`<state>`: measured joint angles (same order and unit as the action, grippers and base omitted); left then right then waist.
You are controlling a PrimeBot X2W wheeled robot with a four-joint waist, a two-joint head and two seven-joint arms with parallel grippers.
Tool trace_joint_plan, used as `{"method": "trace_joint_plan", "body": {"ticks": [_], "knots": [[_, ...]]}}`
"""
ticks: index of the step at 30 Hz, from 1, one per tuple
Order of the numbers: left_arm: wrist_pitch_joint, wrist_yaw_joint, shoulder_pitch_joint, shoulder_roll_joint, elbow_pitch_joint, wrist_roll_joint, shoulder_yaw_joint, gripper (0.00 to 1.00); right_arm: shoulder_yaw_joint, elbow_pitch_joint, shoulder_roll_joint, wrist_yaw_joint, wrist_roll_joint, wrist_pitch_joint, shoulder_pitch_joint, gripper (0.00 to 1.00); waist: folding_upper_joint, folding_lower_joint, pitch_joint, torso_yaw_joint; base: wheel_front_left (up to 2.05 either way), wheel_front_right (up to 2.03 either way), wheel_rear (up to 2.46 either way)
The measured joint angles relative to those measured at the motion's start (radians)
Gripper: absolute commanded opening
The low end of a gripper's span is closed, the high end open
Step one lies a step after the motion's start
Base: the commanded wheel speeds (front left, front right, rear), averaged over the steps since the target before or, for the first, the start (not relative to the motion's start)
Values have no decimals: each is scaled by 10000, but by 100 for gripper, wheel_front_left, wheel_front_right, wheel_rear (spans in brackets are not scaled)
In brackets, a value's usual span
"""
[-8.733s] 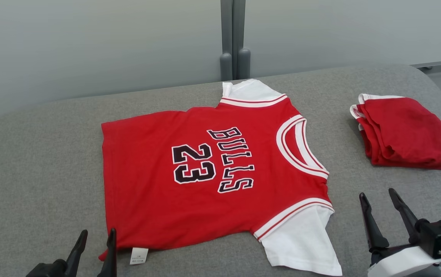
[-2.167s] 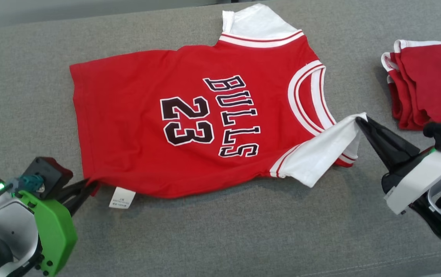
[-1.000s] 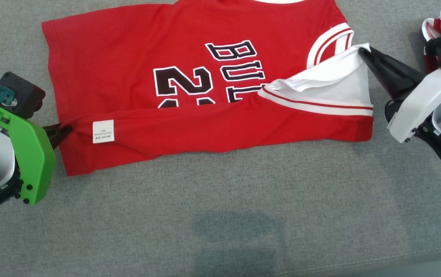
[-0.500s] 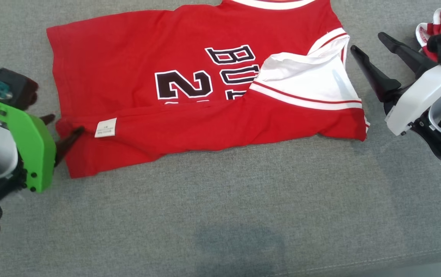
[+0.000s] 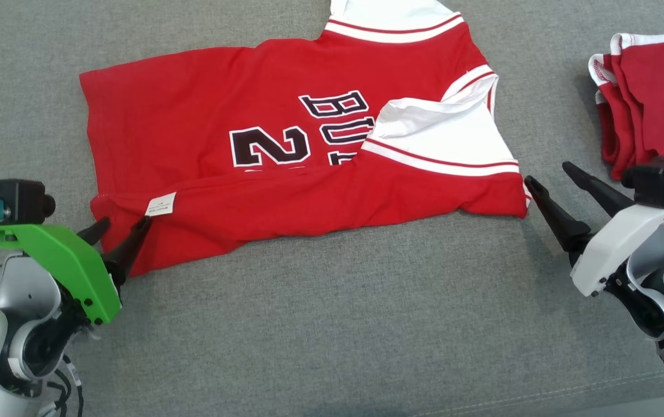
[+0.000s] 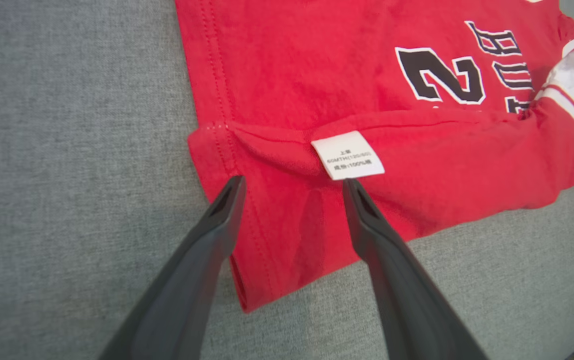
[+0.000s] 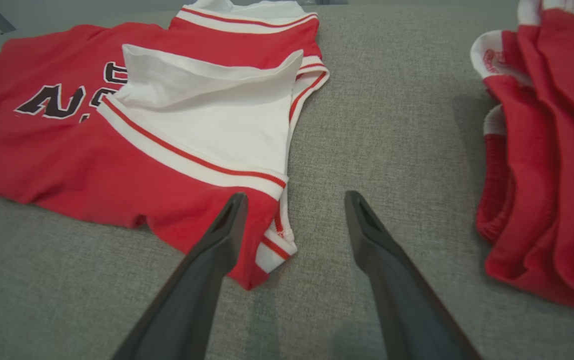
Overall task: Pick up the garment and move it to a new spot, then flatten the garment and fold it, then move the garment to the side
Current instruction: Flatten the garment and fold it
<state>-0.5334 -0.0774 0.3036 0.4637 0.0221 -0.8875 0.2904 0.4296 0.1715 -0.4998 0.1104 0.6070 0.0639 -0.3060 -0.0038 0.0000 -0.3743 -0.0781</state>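
Where jersey (image 5: 193, 116) folds over, lettering (image 5: 268, 145) half hidden; left pincer (image 5: 126, 220), right pincer (image 5: 547, 172) spread, empty.

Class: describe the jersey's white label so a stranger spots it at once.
On the grey surface lies a red jersey, its near edge folded over. At that fold's left end, by the left tool, sits the label: the only small white rectangle bearing tiny print.

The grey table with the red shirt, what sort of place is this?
Probably a robot clothes-folding workstation: a grey fabric-covered table, a half-folded red-and-white jersey, a pile of folded red garments beside it.
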Motion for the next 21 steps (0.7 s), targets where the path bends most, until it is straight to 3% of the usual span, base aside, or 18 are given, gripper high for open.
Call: {"method": "trace_joint_plan", "body": {"ticks": [5, 13, 21], "knots": [[669, -146, -693, -213, -188, 6, -268, 100, -73, 178, 265, -236, 79, -307, 299, 100, 0, 0, 98, 51, 0, 0, 0], [1298, -196, -1095, -754, -667, -27, -347, 100, 23, 543, 673, -255, 169, -608, 355, 100, 0, 0, 79, 112, 0, 0, 0], [1605, -196, -1193, -842, -888, -67, -397, 100, 190, 943, 899, -253, 165, -721, 398, 100, 0, 0, 95, 174, 0, 0, 0]]}}
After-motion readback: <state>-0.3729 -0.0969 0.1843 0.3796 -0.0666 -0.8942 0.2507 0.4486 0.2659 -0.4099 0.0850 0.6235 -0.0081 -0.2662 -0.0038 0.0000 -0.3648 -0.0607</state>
